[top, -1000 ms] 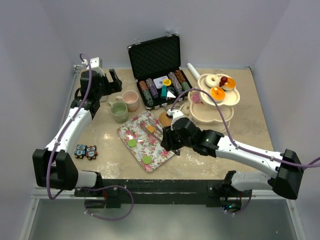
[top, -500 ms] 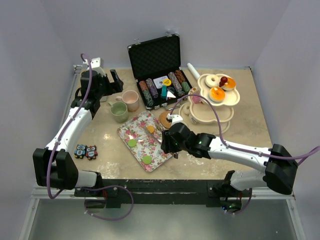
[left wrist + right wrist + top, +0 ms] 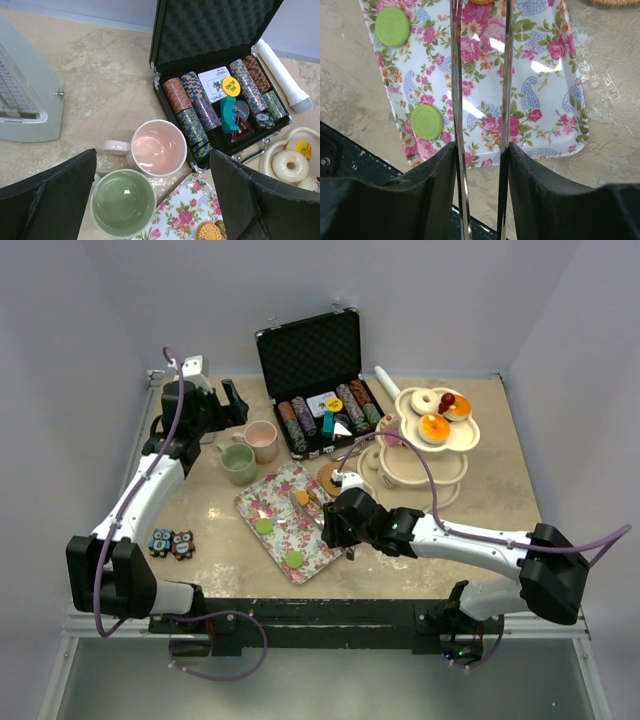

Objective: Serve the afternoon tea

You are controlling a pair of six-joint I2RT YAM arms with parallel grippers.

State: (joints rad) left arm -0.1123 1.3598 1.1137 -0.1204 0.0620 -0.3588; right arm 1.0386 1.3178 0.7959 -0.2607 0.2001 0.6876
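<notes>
Orange treat sits on floral tray, round, no long axis. Your right gripper pinches metal tongs, which point lengthwise at it. Left gripper is spread wide near pink cup.

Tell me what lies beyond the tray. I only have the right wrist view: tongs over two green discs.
Observer: A three-tier stand sits to the right of the tray, with a donut on its top tier.
Operator: Where are the cups?
Observer: The pink cup and green cup stand side by side to the left of the tray, both empty.
Operator: And the other arm?
Observer: The left gripper hovers open above the cups, holding nothing.
</notes>
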